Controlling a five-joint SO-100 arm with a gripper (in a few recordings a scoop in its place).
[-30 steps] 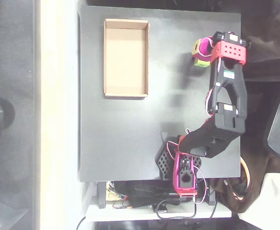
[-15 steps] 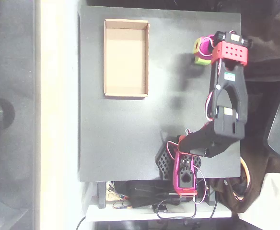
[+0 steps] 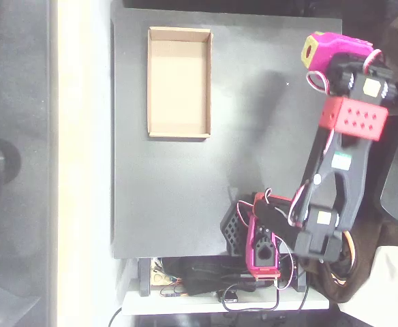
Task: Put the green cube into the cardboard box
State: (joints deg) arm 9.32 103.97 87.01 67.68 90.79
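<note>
My gripper (image 3: 324,48) sits at about 2 o'clock over the table (image 3: 185,197) in the overhead view. It is just inside the right-hand edge and close to the top corner, with its magenta jaws pointing toward 9 o'clock. They are closed down narrow on the green cube (image 3: 311,49), which shows as a small yellow-green square at their very tip. A dark spot in the middle of that square is something I cannot make out. The cardboard box (image 3: 149,82) lies at about 10 to 11 o'clock, long side running 12 to 6, its floor pale. Its top wall is near the table's far edge and its left wall is set in from the left edge. From the cube toward 9 o'clock, the dark tabletop is bare all the way to the box's right wall. The broad middle and the lower left of the table are equally open. The crowded part is from 4 to 6 o'clock, where my arm (image 3: 335,170) runs down along the right edge and hangs partly past it. There too my base (image 3: 262,242) and its loose cables (image 3: 287,262) sit against the near edge. Beyond the left edge runs a pale strip (image 3: 83,163). On writing, a white-and-green sticker (image 3: 343,162) is on my forearm and small yellow labels (image 3: 372,85) are on the motors, but all of it is too small to read. The red block (image 3: 356,117) on my wrist carries a grid of holes and no lettering I can see.
</note>
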